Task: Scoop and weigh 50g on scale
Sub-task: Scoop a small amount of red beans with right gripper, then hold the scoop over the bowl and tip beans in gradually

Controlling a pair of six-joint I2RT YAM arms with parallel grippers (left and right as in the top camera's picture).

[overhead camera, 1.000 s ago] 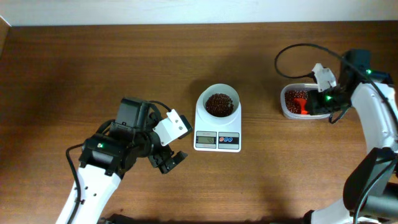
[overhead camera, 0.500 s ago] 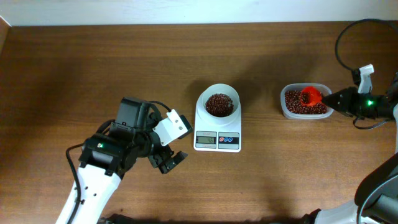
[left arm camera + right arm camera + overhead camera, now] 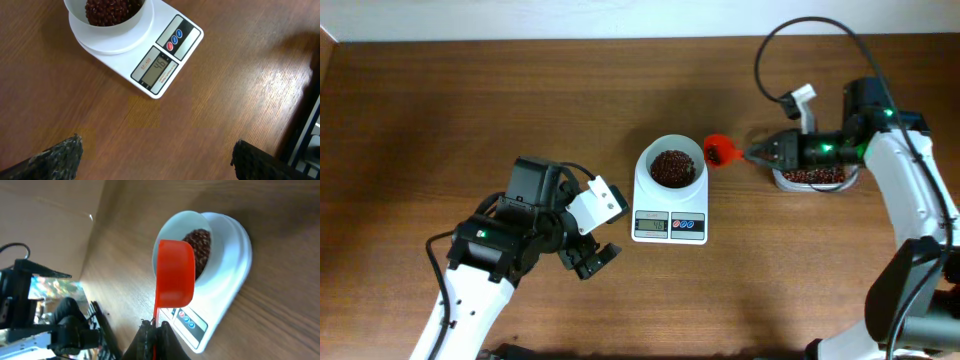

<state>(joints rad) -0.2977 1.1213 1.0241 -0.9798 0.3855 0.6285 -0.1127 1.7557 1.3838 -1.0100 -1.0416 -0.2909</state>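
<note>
I see the scale point(image 3: 669, 205) mid-table, beans point(image 3: 672, 168) heaped in its bowl. My right gripper point(image 3: 757, 154) clamps the red scoop point(image 3: 720, 152) at the bowl's 3 o'clock — the left gripper point(image 3: 592, 258), at the scale's 8 o'clock, stands wide, empty.

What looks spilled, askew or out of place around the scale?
Nothing stands out. No stray beans on the table; they sit heaped in the bowl, upright on the scale. The right gripper holds the red scoop beside the bowl.
</note>
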